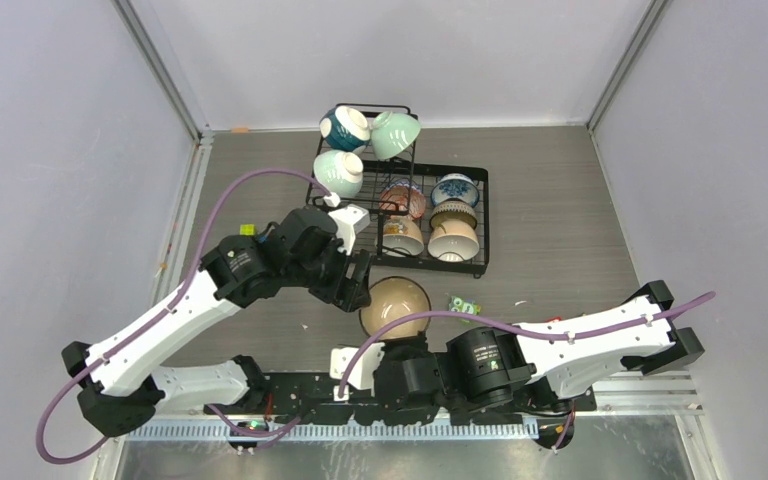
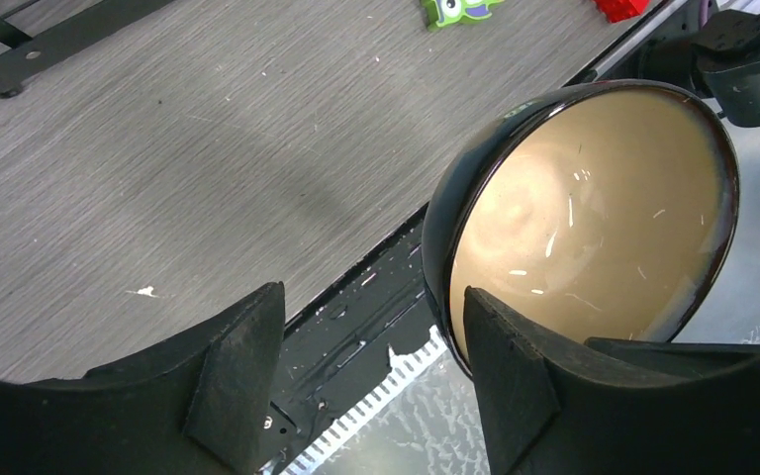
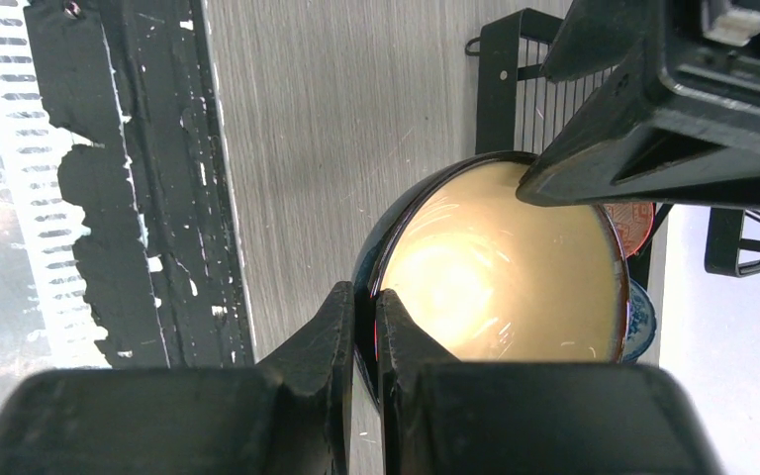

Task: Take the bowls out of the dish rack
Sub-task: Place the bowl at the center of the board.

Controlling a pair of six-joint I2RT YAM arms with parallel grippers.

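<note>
A brown bowl out of the dish rack
It is at the lower middle, just below the rack. The right tool pinches its rim. The left tool is spread at its other edge.

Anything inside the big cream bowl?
Looks empty: only bare cream glaze in the bowl. One finger of the left gripper hides a strip at the rim.
</note>
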